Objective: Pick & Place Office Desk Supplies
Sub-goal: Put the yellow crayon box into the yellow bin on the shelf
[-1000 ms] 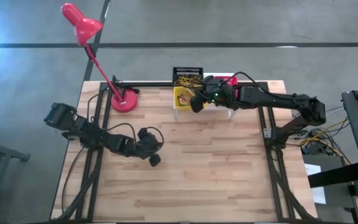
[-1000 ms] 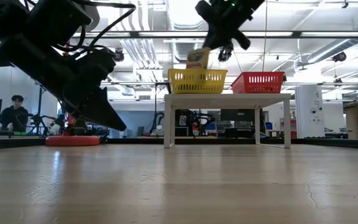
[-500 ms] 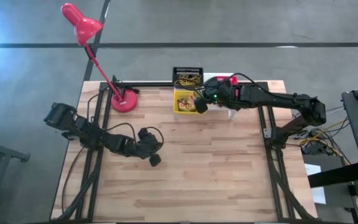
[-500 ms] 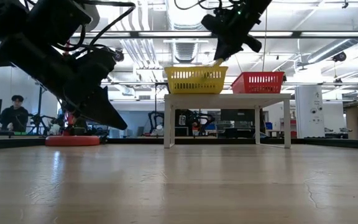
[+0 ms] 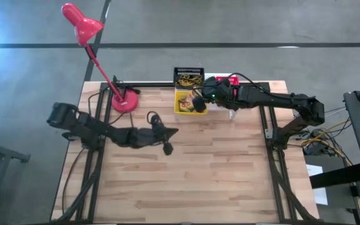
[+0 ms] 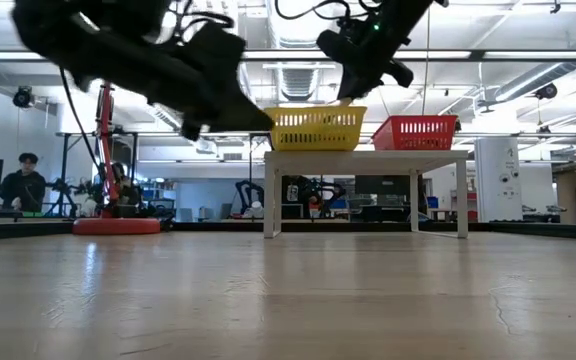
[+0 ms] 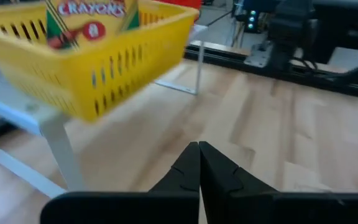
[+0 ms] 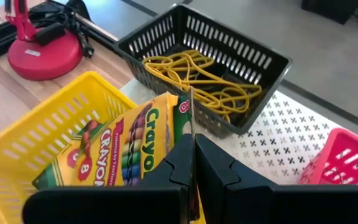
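A yellow slotted basket (image 5: 181,103) stands on the white riser (image 6: 368,157) at the table's far edge. It holds a yellow-green crayon box (image 8: 135,149), which also shows in the left wrist view (image 7: 92,12). My right gripper (image 8: 191,152) is just above the basket's rim (image 6: 316,112), shut on the box. A black basket (image 8: 197,50) behind it holds yellow rubber bands (image 8: 197,81). A pink-red basket (image 6: 415,131) stands to the right. My left gripper (image 7: 199,149) is shut and empty, in the air near the riser (image 5: 172,132). My right gripper pinches a thin upper edge of the crayon box (image 8: 191,118) between its two fingertips, coming from above and slanting down. The box leans inside the yellow basket below the fingers. Its lower end shows in the basket.
A red desk lamp stands on its round base (image 5: 125,100) at the far left, its head hanging beyond the table. Bare wooden table (image 5: 217,169) stretches in front of the riser. A person sits far off in the room (image 6: 20,185).
My right gripper has gone down with the crayon box, which hung clear above the yellow basket and now sits inside it. My left gripper has risen and swung toward the table's right and far edge, nearer the riser, fingers staying shut.
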Robot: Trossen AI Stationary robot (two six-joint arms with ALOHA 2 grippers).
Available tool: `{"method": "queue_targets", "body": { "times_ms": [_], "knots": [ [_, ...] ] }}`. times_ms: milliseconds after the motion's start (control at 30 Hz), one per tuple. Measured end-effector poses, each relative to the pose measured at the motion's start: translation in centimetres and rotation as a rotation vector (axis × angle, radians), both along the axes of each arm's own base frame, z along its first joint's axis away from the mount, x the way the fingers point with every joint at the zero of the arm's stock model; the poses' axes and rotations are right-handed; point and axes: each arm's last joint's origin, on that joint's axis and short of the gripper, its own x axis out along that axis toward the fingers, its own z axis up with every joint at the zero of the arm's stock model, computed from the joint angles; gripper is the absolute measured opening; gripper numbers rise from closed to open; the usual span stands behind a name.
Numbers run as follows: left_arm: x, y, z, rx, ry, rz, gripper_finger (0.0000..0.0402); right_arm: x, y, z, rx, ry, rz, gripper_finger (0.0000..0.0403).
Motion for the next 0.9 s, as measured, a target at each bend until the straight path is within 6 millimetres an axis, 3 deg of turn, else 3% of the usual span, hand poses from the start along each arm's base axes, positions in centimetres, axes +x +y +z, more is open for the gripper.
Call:
{"method": "queue_targets", "body": {
  "times_ms": [433, 900],
  "knots": [
    [4.7, 3.2, 1.5, 0.068, -0.018, 0.057, 0.0001, 0.3, 0.1, 1.4, 0.005, -0.021, 0.07, 0.0008],
    [5.8, 6.0, 2.0, 0.088, -0.027, 0.128, 0.0001, 0.7, 1.8, 0.9, 0.043, -0.028, 0.117, 0.0009]
  ]
}}
